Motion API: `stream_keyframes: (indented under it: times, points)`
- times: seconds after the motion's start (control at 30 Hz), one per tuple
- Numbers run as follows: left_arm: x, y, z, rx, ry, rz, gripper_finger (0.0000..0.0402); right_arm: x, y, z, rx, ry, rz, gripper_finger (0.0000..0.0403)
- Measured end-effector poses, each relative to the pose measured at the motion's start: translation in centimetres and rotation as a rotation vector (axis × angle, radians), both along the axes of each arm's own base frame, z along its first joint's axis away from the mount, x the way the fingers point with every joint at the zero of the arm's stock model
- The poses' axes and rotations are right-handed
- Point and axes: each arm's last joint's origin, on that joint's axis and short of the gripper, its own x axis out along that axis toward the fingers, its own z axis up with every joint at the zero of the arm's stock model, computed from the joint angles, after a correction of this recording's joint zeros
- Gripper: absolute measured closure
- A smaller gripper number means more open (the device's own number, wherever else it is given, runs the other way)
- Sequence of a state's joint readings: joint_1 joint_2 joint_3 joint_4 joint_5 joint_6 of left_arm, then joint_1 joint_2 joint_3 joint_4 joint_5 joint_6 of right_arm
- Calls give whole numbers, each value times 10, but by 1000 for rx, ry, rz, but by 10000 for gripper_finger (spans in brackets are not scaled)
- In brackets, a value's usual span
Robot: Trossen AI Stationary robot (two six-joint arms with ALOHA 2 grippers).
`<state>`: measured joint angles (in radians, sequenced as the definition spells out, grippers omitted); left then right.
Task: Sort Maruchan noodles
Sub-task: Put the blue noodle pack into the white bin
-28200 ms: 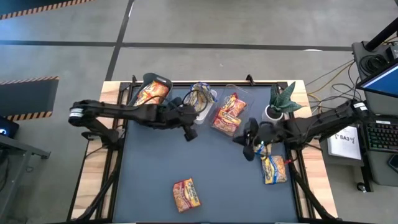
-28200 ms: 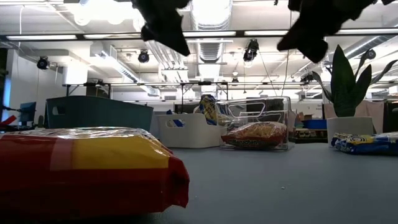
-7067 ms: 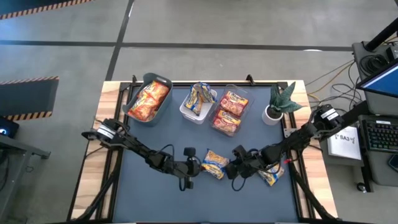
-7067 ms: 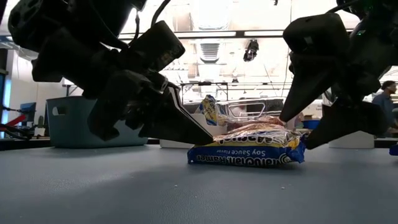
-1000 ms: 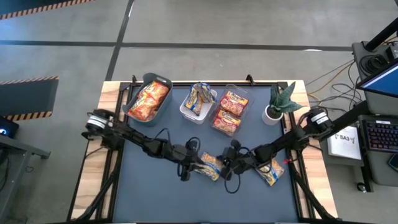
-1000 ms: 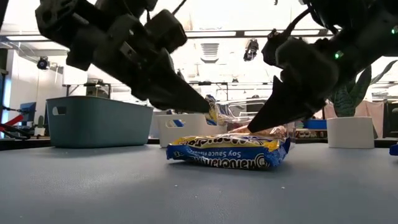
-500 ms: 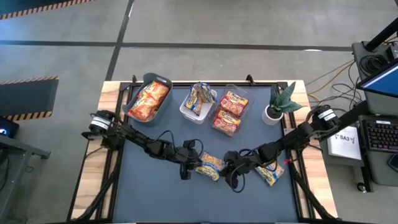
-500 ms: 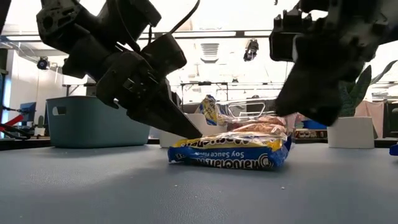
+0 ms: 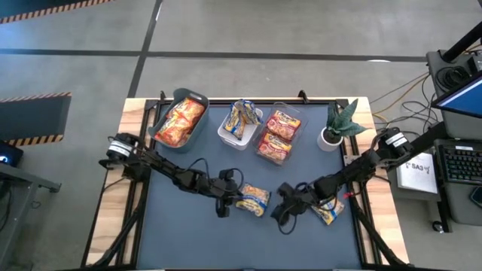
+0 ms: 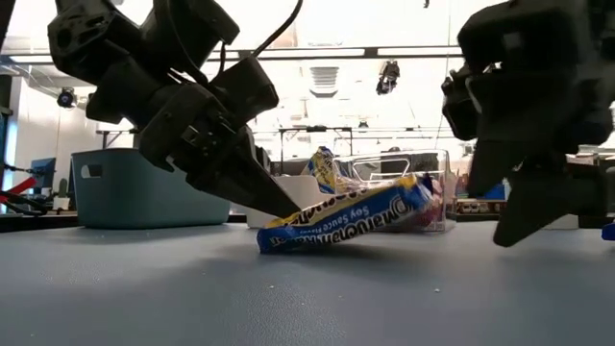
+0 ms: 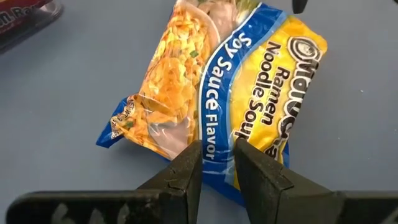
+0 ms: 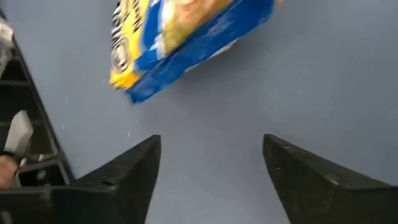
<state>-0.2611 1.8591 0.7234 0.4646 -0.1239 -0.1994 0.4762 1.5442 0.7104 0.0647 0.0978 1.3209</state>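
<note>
Low view shows my left gripper (image 10: pixel 272 205) pinched on the lower end of the blue-and-yellow packet (image 10: pixel 351 220), centre frame, its far end tilted off the table (image 10: pixel 307 288), I judge for carrying to a bin. My right gripper (image 9: pixel 285 214), lower centre-right in the high view, stands open just beside it, apart. A second blue packet (image 9: pixel 328 212) lies at lower right.
</note>
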Motion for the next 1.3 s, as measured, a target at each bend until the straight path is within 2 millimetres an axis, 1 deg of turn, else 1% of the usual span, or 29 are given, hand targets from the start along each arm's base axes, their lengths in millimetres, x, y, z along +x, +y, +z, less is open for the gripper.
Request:
stream_keyframes:
  times: [0.1,0.2,0.3,0.43,0.57,0.77,0.9,1.17,1.3]
  points:
    - [-1,0,-1,-1,-12,7,323,1,-2,0,-45,-22,-39,109]
    - [-1,0,-1,-1,-14,9,323,2,-4,1,-78,-52,-64,100]
    - [-1,1,-1,0,-14,9,323,6,-5,3,-73,-96,-69,99]
    - [-1,1,-2,0,-16,12,323,10,-9,2,-100,-118,-117,101]
    - [-1,1,-2,0,-19,13,323,16,-12,-5,-122,-138,-138,99]
    - [-1,1,-1,1,-26,16,323,34,-11,-11,-111,-291,-116,108]
    - [-1,1,-1,2,-28,19,323,38,-15,-12,-120,-309,-126,124]
    - [-1,1,-1,-2,-39,18,323,39,-18,-11,-120,-312,-136,198]
    - [-1,1,0,-2,-42,17,323,39,-18,-11,-119,-313,-122,218]
